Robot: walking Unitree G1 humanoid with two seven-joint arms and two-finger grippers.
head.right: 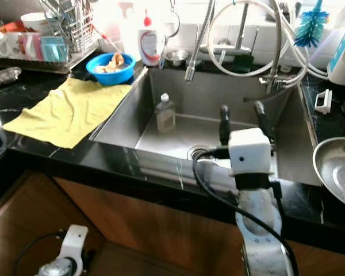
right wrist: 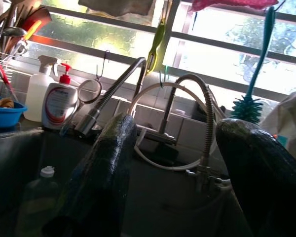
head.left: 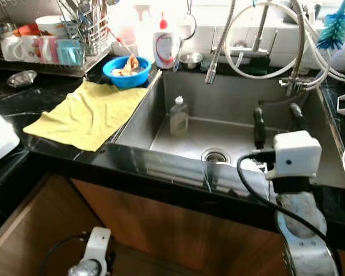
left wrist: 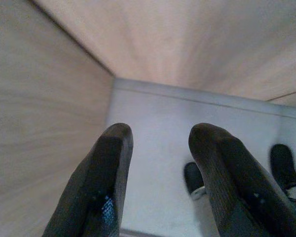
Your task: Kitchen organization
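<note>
A clear dish-soap bottle [head.left: 179,116] stands upright in the steel sink [head.left: 155,109], left of the drain [head.left: 216,156]. My right gripper [head.left: 279,122] reaches over the sink's front right part, open with nothing between its fingers [right wrist: 106,173]; the bottle [right wrist: 39,197] lies ahead of it to its left. A yellow cloth [head.left: 89,114] is spread on the black counter left of the sink. Behind it sits a blue bowl [head.left: 126,70] holding food scraps. My left gripper [left wrist: 158,163] hangs low by the wooden cabinet front, open and empty.
A dish rack [head.left: 46,46] with mugs and cutlery stands at the back left, a small steel bowl [head.left: 21,77] before it. A red-topped pump bottle [head.left: 165,43], the spring faucet [head.left: 218,52] and hoses line the back. A steel bowl [head.right: 339,172] sits on the right counter.
</note>
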